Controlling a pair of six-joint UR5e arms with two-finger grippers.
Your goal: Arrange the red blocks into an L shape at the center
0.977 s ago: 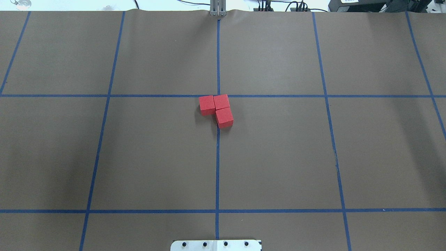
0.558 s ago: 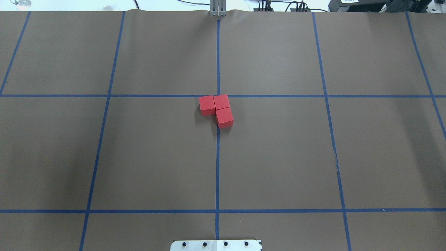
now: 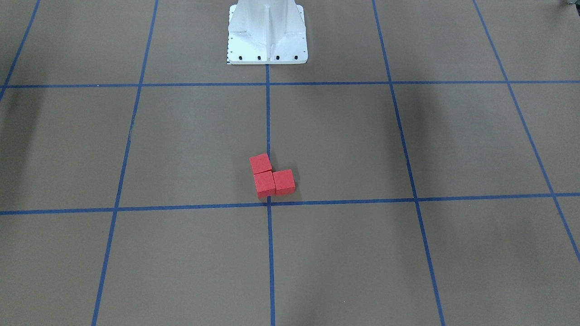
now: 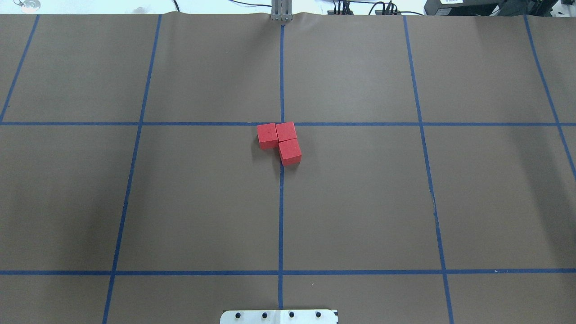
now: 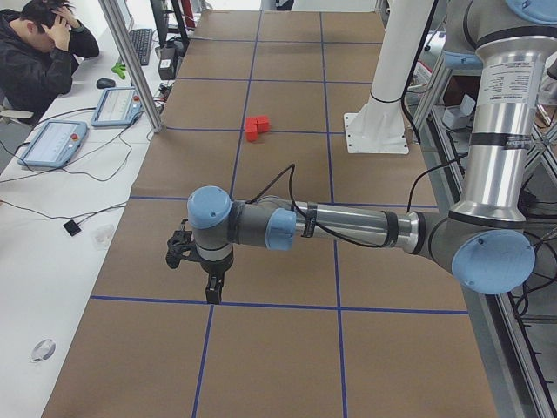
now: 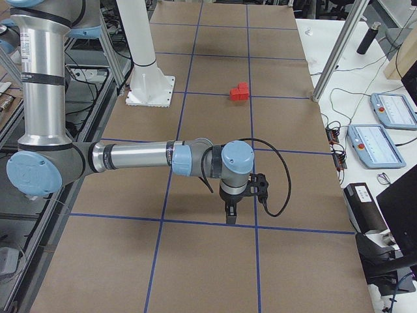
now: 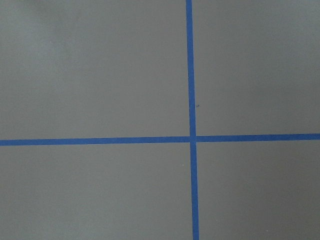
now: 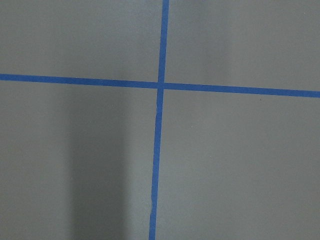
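Three red blocks (image 4: pixel 280 141) sit touching in an L on the brown floor. Two lie side by side just below the center (image 4: pixel 282 123), where two blue tape lines cross, and one (image 4: pixel 290 151) sits nearer the robot. The same blocks (image 3: pixel 271 176) lie just above that crossing (image 3: pixel 269 203) in the front-facing view. My left gripper (image 5: pixel 213 292) hangs far from the blocks (image 5: pixel 256 128) over a tape line. My right gripper (image 6: pixel 230 215) also hangs far from them (image 6: pixel 240 92). I cannot tell whether either is open or shut. Both wrist views show only floor and tape.
The white robot base (image 3: pixel 267 36) stands behind the blocks. A person (image 5: pixel 43 43) sits at a white desk with control tablets (image 5: pixel 52 144) beyond the floor's edge. A metal post stands at that edge.
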